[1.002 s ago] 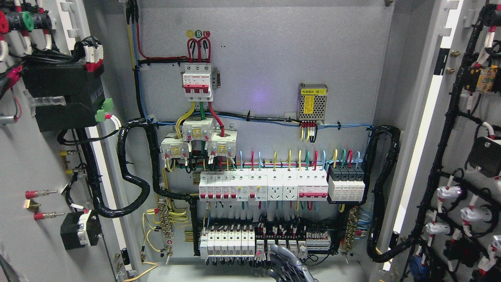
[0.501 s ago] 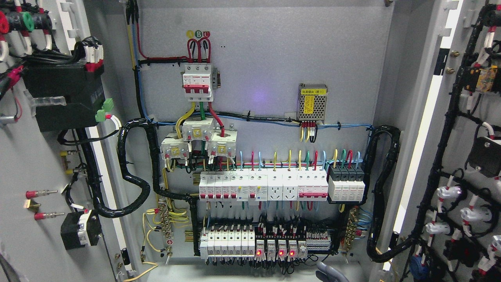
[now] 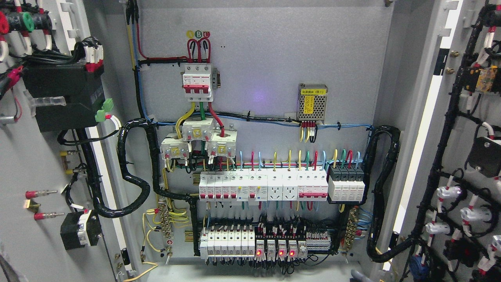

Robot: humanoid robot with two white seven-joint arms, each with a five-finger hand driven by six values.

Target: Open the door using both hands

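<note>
Both doors of the electrical cabinet stand swung wide open. The left door (image 3: 27, 164) fills the left edge, with black boxes and wiring on its inner face. The right door (image 3: 479, 117) fills the right edge, with black cable looms and white connectors on it. Between them the grey back panel (image 3: 266, 58) is in full view. Only a small grey tip of my right hand (image 3: 362, 276) shows, at the bottom edge, low in front of the cabinet floor and touching nothing. My left hand is out of view.
On the panel are a red-and-white main breaker (image 3: 197, 82), a row of white breakers and sockets (image 3: 262, 186), a lower relay row with three red lights (image 3: 274, 250), and a mesh power module (image 3: 312, 102). Thick black conduits (image 3: 135, 180) loop from the panel to each door.
My right hand has slid right along the bottom edge, from in front of the lower relay row to almost out of view. The red relay lights are now lit.
</note>
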